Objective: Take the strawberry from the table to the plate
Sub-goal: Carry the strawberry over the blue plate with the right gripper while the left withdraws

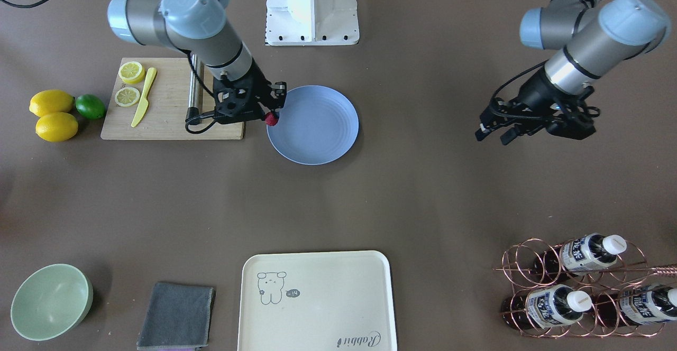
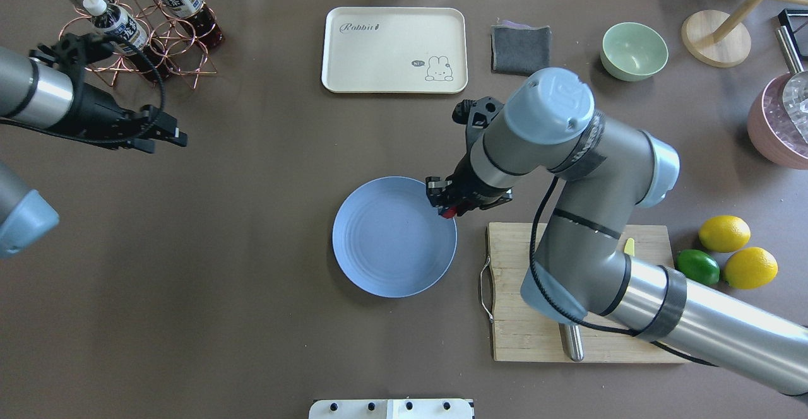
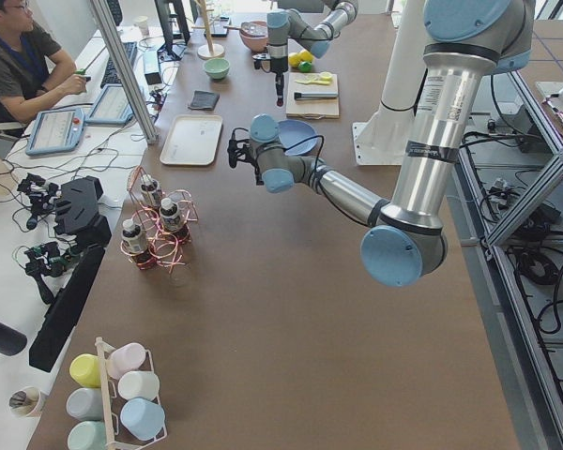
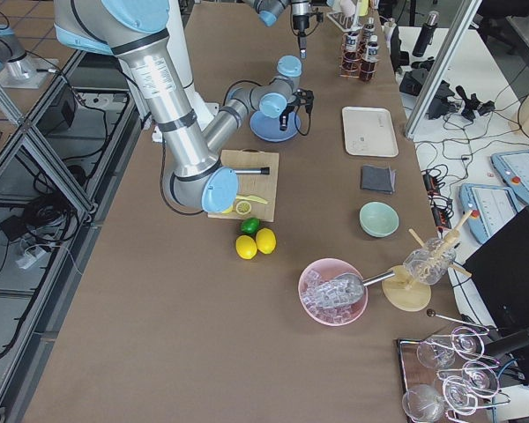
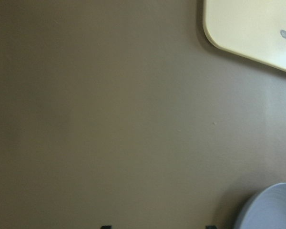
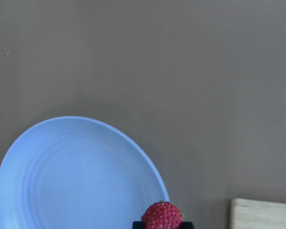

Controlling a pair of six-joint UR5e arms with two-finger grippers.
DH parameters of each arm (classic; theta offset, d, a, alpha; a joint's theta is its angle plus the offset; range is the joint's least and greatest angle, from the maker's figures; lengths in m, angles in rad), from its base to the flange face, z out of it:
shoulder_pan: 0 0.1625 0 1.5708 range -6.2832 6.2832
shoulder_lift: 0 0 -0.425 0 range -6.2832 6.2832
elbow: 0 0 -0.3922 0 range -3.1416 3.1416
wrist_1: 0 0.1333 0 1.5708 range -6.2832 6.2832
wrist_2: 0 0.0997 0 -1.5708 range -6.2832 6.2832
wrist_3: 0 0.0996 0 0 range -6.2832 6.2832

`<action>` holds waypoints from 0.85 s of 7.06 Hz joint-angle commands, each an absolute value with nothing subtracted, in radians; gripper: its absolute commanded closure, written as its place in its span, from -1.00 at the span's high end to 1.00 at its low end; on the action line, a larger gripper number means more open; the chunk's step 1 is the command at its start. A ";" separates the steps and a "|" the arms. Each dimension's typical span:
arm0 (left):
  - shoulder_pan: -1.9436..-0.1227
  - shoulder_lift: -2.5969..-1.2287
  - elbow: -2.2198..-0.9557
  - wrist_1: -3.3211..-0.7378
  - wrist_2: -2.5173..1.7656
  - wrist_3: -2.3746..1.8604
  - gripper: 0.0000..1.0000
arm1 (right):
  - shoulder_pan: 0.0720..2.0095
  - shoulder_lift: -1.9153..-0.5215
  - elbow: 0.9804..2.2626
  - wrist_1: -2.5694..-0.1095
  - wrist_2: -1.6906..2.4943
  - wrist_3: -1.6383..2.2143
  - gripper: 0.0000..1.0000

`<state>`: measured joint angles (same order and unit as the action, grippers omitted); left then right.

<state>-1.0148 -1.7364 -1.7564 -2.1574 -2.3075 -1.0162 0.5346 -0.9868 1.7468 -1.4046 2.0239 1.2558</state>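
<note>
Strawberry (image 6: 162,215) is pinched in the right end effector (image 2: 445,207), which is clenched on it right over the plate (image 2: 379,261) rim, at about 2 o'clock of the plate in the overhead view. It is still well above the rim.

That's your main risk, I'd say. If you let go here, the berry lands on the sloped edge instead of the flat middle, and a roundish thing like that could bounce or roll off onto the table (image 2: 252,280). I'd nudge toward 8 o'clock, closer to the plate's centre, and drop low before releasing.

Nothing sits on the plate in the way. The cutting board (image 2: 524,267) lies just beside it at 4 o'clock, its metal handle nearest, so a runaway berry may end up there. The cream tray (image 2: 391,59) is at 12 o'clock, well apart. The left end effector (image 2: 167,134) hangs released and empty out at 10 o'clock, clear of everything.
</note>
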 commanded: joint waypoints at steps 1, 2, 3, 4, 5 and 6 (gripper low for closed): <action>-1.198 -1.660 -1.756 -2.042 -2.397 -0.716 0.45 | 0.418 -0.896 1.662 -1.398 1.901 1.342 -1.00; -1.216 -1.652 -1.756 -2.040 -2.404 -0.698 0.46 | 0.402 -0.890 1.639 -1.393 1.885 1.341 -1.00; -1.218 -1.638 -1.761 -2.040 -2.404 -0.696 0.51 | 0.393 -0.885 1.629 -1.390 1.864 1.341 -1.00; -1.219 -1.631 -1.766 -2.042 -2.404 -0.696 0.52 | 0.393 -0.882 1.625 -1.388 1.861 1.339 -1.00; -1.221 -1.615 -1.776 -2.043 -2.404 -0.696 0.53 | 0.397 -0.885 1.623 -1.372 1.859 1.338 -1.00; -1.220 -1.596 -1.798 -2.045 -2.404 -0.696 0.55 | 0.402 -0.890 1.612 -1.349 1.858 1.338 -1.00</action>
